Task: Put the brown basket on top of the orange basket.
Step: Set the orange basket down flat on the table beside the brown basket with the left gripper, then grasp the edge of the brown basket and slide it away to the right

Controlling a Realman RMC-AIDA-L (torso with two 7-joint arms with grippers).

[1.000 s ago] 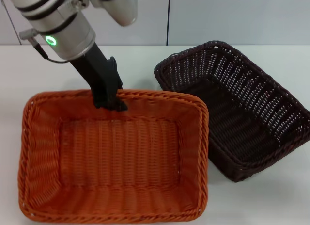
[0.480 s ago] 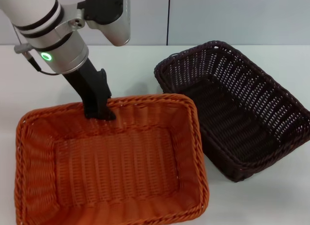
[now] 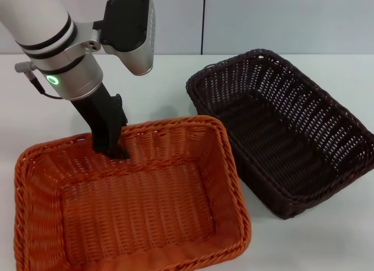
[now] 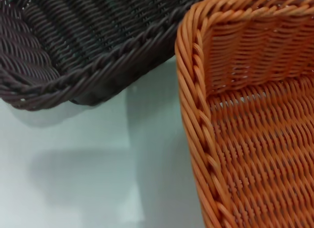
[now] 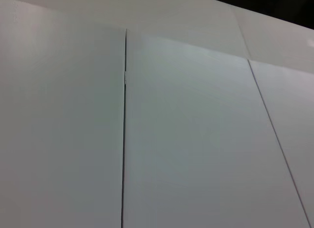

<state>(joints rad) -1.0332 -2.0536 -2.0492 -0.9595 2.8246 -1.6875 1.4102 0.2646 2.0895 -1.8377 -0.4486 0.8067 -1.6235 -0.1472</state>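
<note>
The orange basket (image 3: 134, 212) sits at the front left of the white table, turned a little askew. My left gripper (image 3: 109, 147) reaches down onto its far rim and is opening to let go of that rim. The brown basket (image 3: 280, 131) stands to the right, open side up, with a narrow strip of table between the two. In the left wrist view the orange basket's corner (image 4: 255, 139) and the brown basket's rim (image 4: 88, 36) show with bare table between them. My right gripper is out of view; its wrist view shows only wall panels.
The white table (image 3: 327, 242) runs back to a pale panelled wall (image 3: 263, 20). The orange basket's near edge runs off the bottom of the head view. The brown basket reaches the right edge of the head view.
My left gripper has pulled the orange basket left and nearer to me by its far rim. The basket has turned slightly and the gap to the brown basket has widened. The brown basket has not moved.
</note>
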